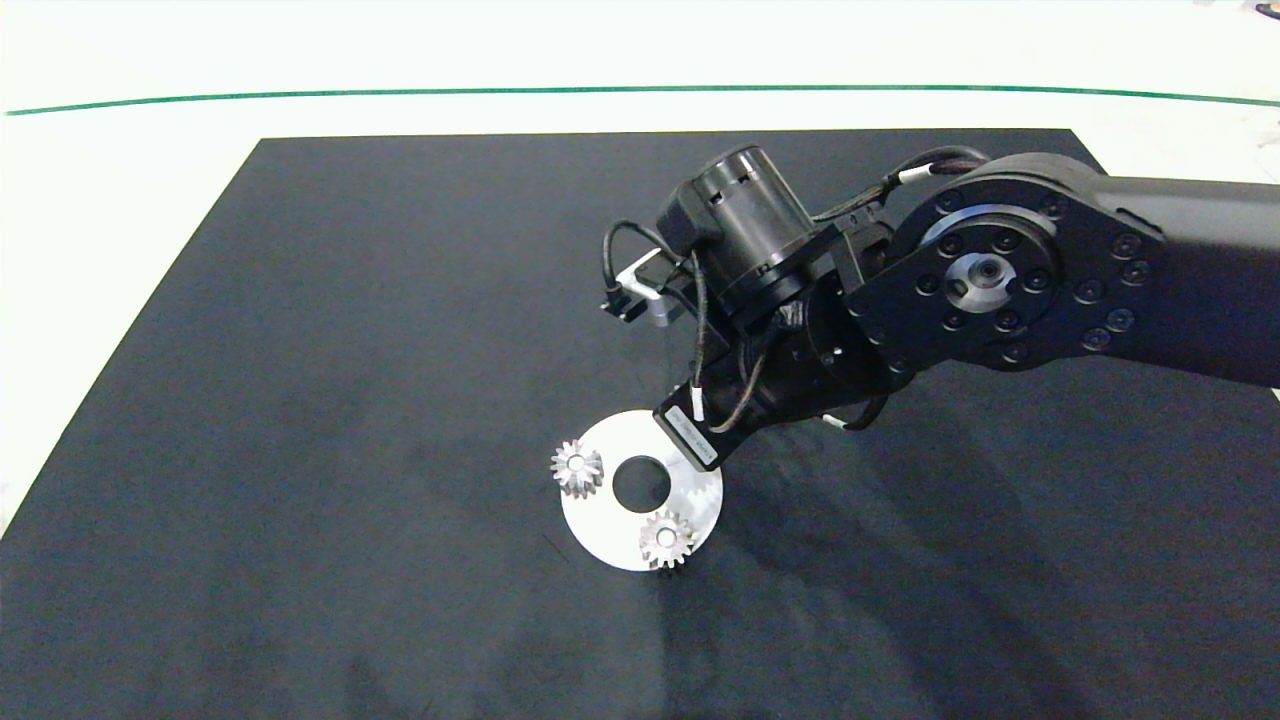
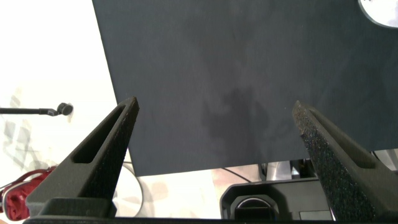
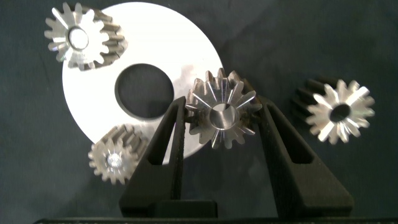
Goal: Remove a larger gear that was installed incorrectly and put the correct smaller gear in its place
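The right gripper (image 3: 221, 121) clamps a gear (image 3: 222, 115) at the white disc (image 3: 186, 56), near 2 mounted gears. The left gripper (image 2: 214, 115) hangs open over the mat (image 2: 249, 62).

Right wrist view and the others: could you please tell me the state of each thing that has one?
right pincer: shut on the smaller gear
smaller gear: gripped at the white disc's rim
larger gear: loose on the mat, hole empty
two other small gears: seated on the disc
left pincer: open, empty
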Tool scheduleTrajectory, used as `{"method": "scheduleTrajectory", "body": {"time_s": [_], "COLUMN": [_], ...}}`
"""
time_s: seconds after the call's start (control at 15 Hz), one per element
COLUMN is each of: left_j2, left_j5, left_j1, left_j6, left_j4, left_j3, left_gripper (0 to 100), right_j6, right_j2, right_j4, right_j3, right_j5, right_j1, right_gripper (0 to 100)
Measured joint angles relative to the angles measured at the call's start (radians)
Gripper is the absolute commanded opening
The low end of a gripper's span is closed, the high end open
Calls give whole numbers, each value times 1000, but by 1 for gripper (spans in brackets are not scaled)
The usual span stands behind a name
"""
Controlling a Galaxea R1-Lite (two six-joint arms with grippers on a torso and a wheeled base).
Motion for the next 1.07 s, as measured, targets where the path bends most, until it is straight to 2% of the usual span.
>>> {"method": "scheduleTrajectory", "body": {"time_s": [1.07], "left_j2": [-1], "left_j5": [0], "left_j1": [0], "left_j6": [0], "left_j4": [-7], "left_j3": [1], "left_gripper": [100], "right_j6": [8], "right_j2": [38], "right_j4": [4], "right_j3": [-15], "right_j5": [0], "right_j1": [1], "right_gripper": [28]}}
